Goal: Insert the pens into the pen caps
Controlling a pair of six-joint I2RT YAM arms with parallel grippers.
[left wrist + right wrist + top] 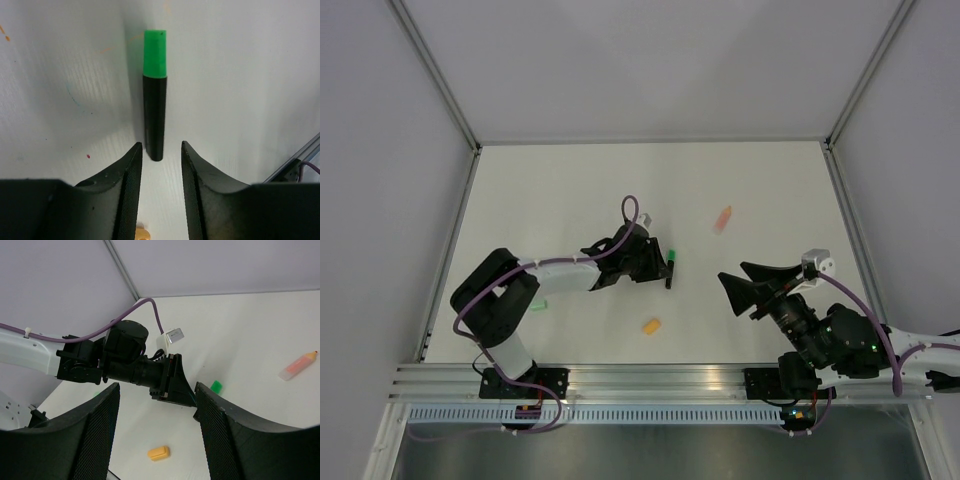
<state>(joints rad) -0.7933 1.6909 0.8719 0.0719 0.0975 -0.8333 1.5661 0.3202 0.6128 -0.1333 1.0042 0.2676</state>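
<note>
We see a white table (550, 190) closed in on three sides by pale grey panels (650, 60), joined at the far corners by slim aluminium posts (435, 70). Just left of the left fingers (127, 175), faint ink specks (88, 156) mark the tabletop. To their right, an aluminium rail (650, 378) edges the table. Light falls evenly, with soft shadows.

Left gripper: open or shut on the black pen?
Open: left gripper jaws stand apart; black pen lies on the table, its end between the tips, unclamped.
</note>
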